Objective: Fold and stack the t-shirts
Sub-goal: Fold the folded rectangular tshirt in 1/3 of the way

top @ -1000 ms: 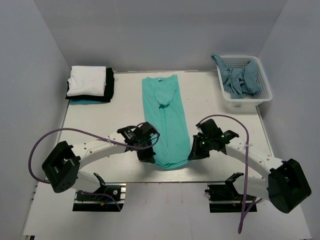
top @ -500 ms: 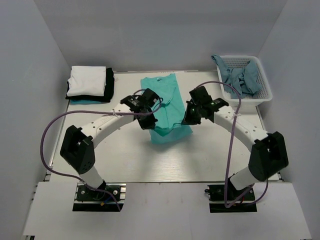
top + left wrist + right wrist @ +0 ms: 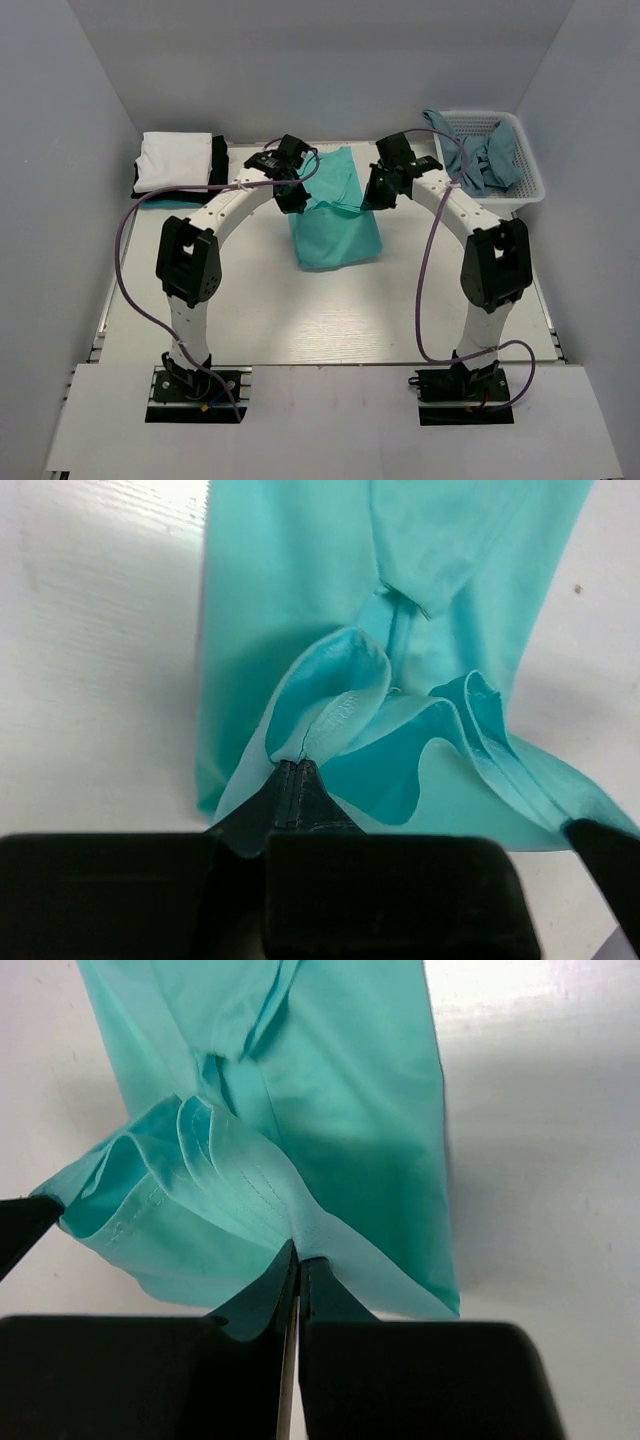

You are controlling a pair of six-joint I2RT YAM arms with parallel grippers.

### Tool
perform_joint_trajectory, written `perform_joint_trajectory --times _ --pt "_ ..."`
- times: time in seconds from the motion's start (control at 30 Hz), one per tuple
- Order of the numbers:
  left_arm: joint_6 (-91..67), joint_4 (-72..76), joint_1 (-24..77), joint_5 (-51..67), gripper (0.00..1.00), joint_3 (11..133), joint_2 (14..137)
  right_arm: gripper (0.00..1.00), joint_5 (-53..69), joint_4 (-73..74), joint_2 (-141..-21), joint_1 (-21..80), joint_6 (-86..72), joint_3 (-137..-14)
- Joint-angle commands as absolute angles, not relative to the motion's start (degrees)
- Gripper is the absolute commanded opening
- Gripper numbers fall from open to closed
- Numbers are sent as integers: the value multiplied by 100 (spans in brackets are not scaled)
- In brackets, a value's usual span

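Turquoise t-shirt (image 3: 335, 232) lies doubled over, center of the table (image 3: 250, 300). Left gripper (image 3: 293, 201) is clamped tight on its left hem corner, right gripper (image 3: 374, 198) on the right one. 3 folded t-shirts (image 3: 178, 165) sit stacked far left.

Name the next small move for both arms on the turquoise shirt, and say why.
Probably lower both grippers together and lay the held edge onto the shirt's far end. The left gripper and right gripper each pinch a bunched, stitched edge of the turquoise shirt, raised over its far half; the fold is not yet laid flat.
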State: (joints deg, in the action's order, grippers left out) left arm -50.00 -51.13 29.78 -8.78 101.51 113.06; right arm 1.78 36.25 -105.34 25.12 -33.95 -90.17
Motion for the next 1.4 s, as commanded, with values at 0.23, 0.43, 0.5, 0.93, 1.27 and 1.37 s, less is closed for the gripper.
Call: perform_joint_trajectory --times 0.23,0.43,0.5,0.93,1.27,1.37 --pt "-4449 -4353 2453 -695 0 10477 11583 0 844 3367 -11653 2198 -3076 -10221" --pt "-4289 -4157 2391 -624 0 10749 12023 0 1080 3015 -11979 2057 -3181 -10336" --pt "-4289 -4104 2338 -685 0 10819 12163 0 1282 2875 -12146 2013 -3217 -10414" --pt "-3887 -4157 2109 -1090 100 11813 12560 90 1766 2592 -12991 1679 -3112 -11663" --pt "-3655 -3807 2425 569 100 8721 10901 90 1573 2136 -10873 1714 -2699 -7713" --pt "-3867 -3595 2557 781 96 7868 10636 90 1468 2206 -10556 1688 -2619 -7139"
